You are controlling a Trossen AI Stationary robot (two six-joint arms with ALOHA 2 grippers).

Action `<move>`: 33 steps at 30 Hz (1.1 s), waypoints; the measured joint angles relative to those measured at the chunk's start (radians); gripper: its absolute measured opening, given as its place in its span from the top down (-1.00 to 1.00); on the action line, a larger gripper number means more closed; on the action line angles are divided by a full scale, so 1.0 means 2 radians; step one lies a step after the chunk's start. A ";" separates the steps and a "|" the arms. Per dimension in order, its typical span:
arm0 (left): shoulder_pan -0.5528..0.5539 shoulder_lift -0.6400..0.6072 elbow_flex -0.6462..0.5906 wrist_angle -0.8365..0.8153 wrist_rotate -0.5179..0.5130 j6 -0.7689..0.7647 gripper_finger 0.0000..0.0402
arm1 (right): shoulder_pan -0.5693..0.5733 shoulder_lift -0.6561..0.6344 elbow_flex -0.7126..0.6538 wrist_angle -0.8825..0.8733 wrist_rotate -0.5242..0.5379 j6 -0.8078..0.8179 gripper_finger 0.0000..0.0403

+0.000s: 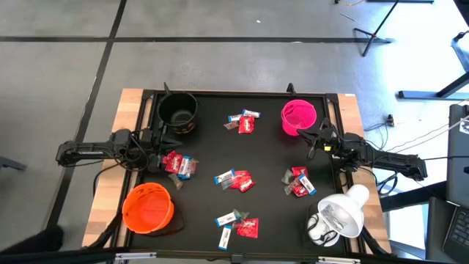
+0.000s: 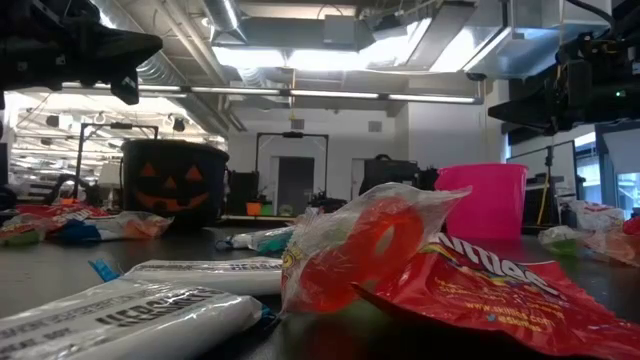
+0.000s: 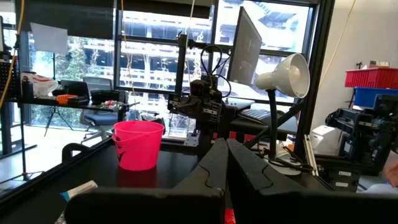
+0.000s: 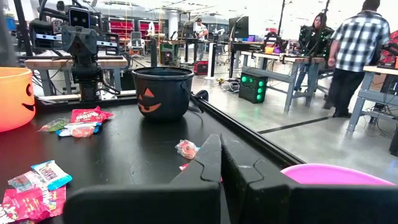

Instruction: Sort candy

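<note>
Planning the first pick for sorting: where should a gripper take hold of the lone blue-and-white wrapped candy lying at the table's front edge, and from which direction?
Grip the blue-and-white wrapped candy across its narrow middle, coming straight down from above. It lies flat on the black table as a slim strip, with its long sides free. A shiny red wrapped candy lies close by, so keep the fingers clear of that side.

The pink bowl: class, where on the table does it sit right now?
In the high view, the pink bowl stands at the table's far right, beside the right gripper, with a candy cluster to its left.
</note>
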 joint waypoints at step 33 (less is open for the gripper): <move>0.000 0.000 0.000 0.000 0.000 0.000 1.00 | 0.000 0.000 0.000 0.247 -0.009 0.194 1.00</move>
